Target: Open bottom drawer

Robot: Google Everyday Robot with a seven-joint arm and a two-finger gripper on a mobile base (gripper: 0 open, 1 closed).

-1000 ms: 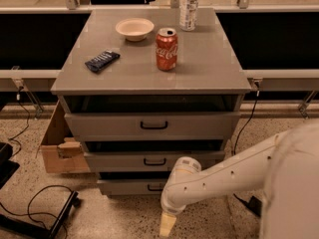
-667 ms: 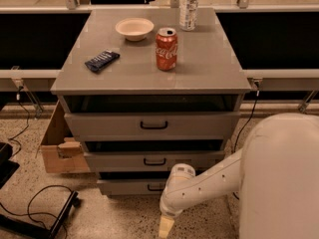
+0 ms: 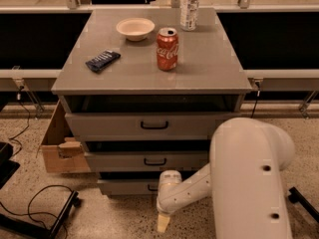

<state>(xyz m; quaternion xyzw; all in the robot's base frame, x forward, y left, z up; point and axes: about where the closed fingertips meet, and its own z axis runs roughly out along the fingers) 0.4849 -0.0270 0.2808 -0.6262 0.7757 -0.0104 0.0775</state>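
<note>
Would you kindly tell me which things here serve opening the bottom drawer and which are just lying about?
Job: bottom drawer, its handle, end effector low in front of it.
Lying about: bowl, cola can, bottle, dark packet, cardboard box.

Single view: high, fronting the cabinet (image 3: 209,59), angled downward, fairly near; gripper (image 3: 163,223) low centre, before the bottom drawer (image 3: 124,187).

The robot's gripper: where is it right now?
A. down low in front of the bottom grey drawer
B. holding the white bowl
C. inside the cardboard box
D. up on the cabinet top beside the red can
A: the cream-tipped gripper hangs just above the speckled floor, below and in front of the short grey bottom drawer, far from the red soda can up top.
</note>
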